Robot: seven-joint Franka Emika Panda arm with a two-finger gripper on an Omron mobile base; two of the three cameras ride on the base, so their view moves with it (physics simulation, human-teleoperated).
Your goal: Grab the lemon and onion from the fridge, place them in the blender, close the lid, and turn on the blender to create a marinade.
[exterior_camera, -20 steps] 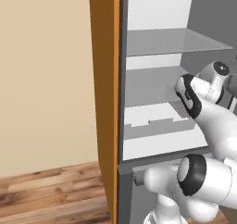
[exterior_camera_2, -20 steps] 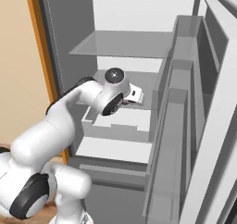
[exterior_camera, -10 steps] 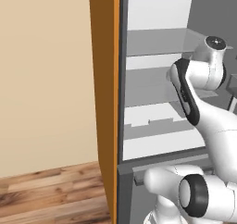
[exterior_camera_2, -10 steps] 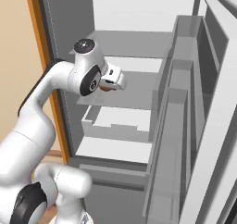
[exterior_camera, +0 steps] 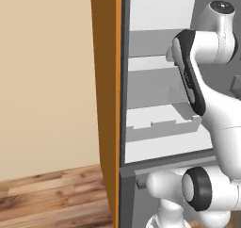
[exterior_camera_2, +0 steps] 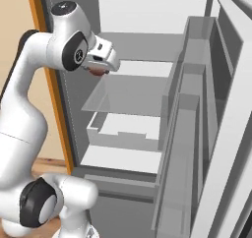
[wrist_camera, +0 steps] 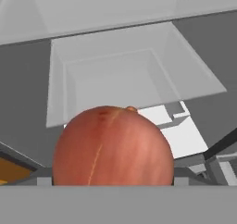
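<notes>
The arm is rising from the lower glass shelf inside the fridge (exterior_camera_2: 147,6); the gripper (exterior_camera_2: 100,69) is clasping the onion (wrist_camera: 113,146), now needing withdrawal toward the blender.

You are looking into a rendered home kitchen. The fridge (exterior_camera_2: 147,15) is standing open in front of you, showing white back panels, a glass shelf (exterior_camera_2: 125,92) and a white drawer (exterior_camera: 162,123) low down, with grey door racks (exterior_camera_2: 192,84) lining the right side. An orange panel (exterior_camera: 106,81) is running up beside it, a beige wall (exterior_camera: 44,71) is showing to the left, and a wood floor (exterior_camera: 52,199) is lying below.
</notes>
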